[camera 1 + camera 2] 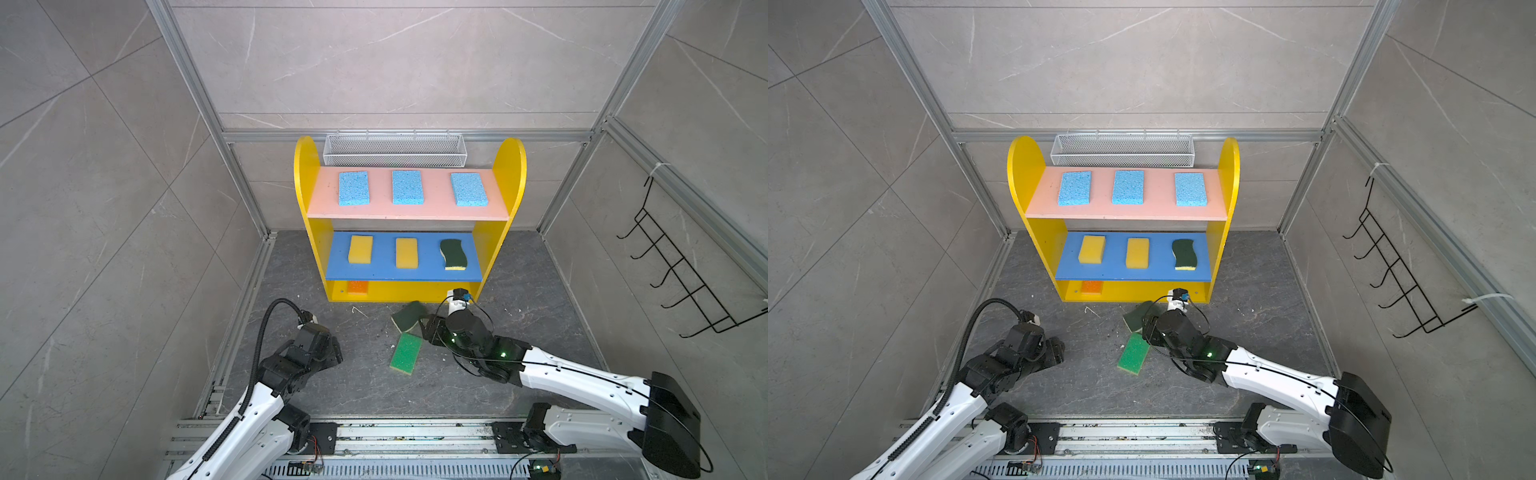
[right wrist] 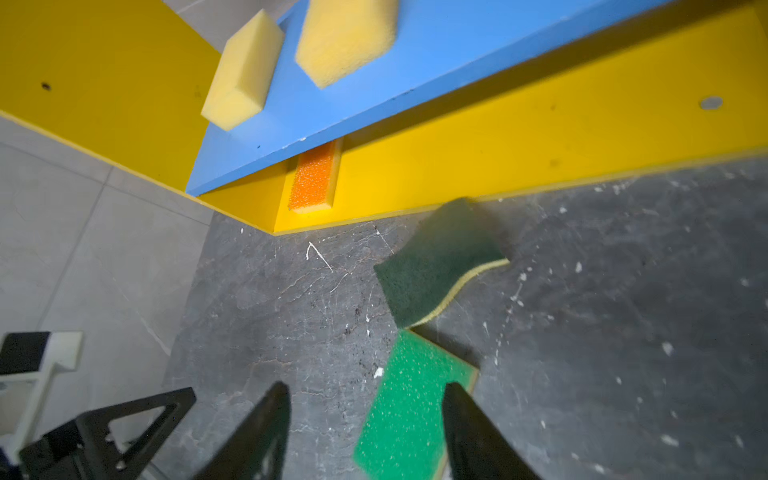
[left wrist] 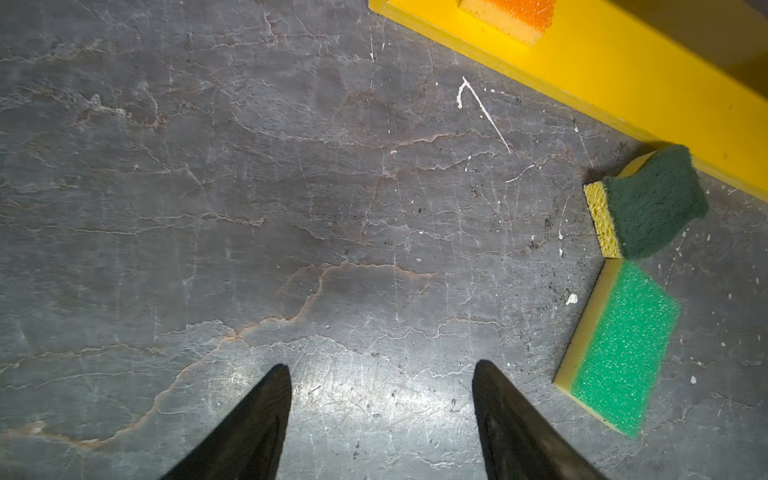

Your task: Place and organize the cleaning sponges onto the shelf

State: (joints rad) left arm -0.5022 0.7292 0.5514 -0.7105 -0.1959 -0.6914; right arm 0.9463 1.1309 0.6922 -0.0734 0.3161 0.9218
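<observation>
On floor [image 1: 332, 386], green sponge [image 1: 406, 353] lies long axis toward shelf [image 1: 510, 166]; left gripper [image 3: 382, 365], right gripper [image 2: 368, 385] spread

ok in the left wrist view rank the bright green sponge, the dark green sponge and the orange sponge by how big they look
1. bright green sponge, though it lies nearer the camera
2. dark green sponge
3. orange sponge, cut off by the picture edge, so only part shows

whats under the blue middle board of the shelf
An orange foam sponge with yellow backing lies on the yellow bottom board, near its left end. The blue board covers the tier's back.
</observation>
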